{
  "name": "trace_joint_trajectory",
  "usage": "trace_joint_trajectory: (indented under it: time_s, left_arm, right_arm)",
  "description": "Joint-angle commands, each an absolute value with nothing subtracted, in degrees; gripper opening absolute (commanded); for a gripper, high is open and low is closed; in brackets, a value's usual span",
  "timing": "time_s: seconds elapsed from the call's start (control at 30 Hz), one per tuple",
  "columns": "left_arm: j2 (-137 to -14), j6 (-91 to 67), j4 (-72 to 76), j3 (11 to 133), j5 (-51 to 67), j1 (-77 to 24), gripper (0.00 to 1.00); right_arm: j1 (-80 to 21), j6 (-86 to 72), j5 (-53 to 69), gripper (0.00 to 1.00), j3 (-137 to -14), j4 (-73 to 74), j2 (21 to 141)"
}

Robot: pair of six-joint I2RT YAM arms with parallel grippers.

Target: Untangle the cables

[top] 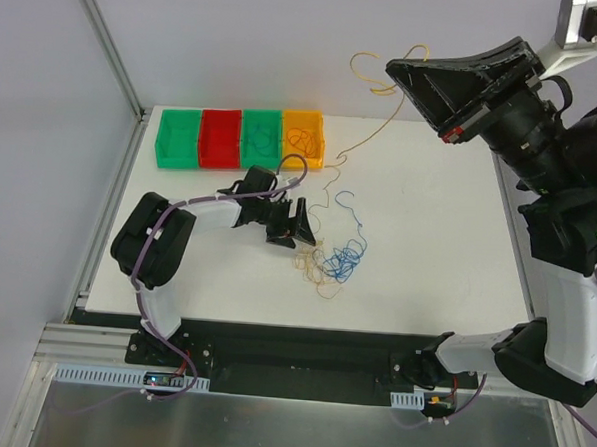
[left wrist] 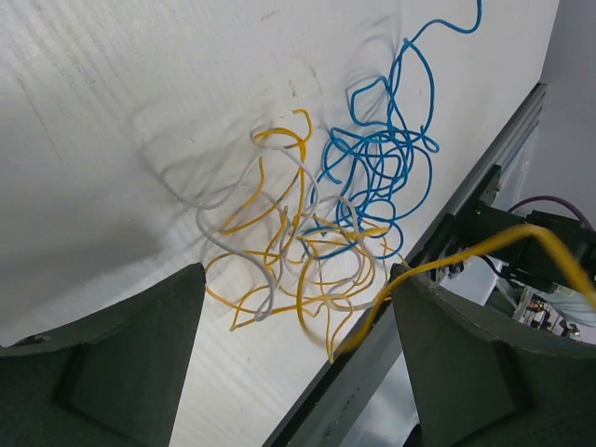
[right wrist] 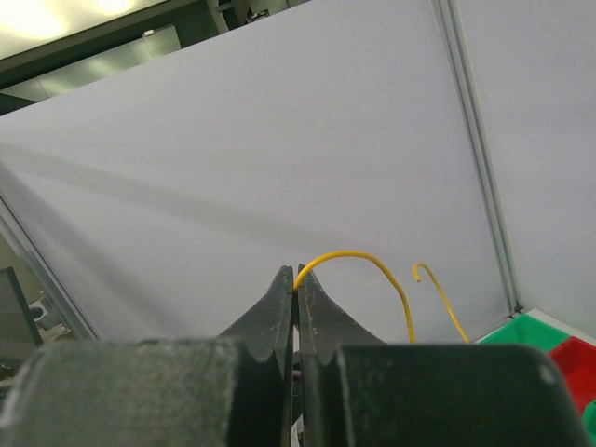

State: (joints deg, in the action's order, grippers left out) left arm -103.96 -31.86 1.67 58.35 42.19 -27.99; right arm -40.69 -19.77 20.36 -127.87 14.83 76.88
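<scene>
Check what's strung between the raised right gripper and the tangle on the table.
One yellow cable. It is pinched in the shut right gripper and hangs down past the orange bin to the tangle. The top view shows the whole run.

Right claw (right wrist: 296,273) hides part of yellow cable (right wrist: 349,252).

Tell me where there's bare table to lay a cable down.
Free: the table right of the tangle, to its right edge, and the near strip in front of the tangle. Crowded: the left gripper by the tangle, the bins behind, and a yellow cable trailing beside them.
</scene>
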Motion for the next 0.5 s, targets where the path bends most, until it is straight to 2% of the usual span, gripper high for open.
trace_joint_trajectory:
  time_s: [0.0, 0.17, 0.47]
  left_arm:
    - [-99.9, -31.1, 2.2, 59.2, 41.0, -26.2, 0.80]
    - [-98.1, -30.3, 1.1, 59.8, 40.7, -25.0, 0.82]
    - [-87.3, -26.7, 1.1, 59.1, 40.0, -20.9, 0.89]
  right_arm:
    - [-39.9, -15.0, 17.9, 0.01, -128.7, 21.5, 79.4]
    - [-38.9, -11.3, 13.4, 0.00, -132.5, 21.4, 77.9]
    - [-38.9, -12.9, 15.9, 0.00, -128.9, 14.3, 78.8]
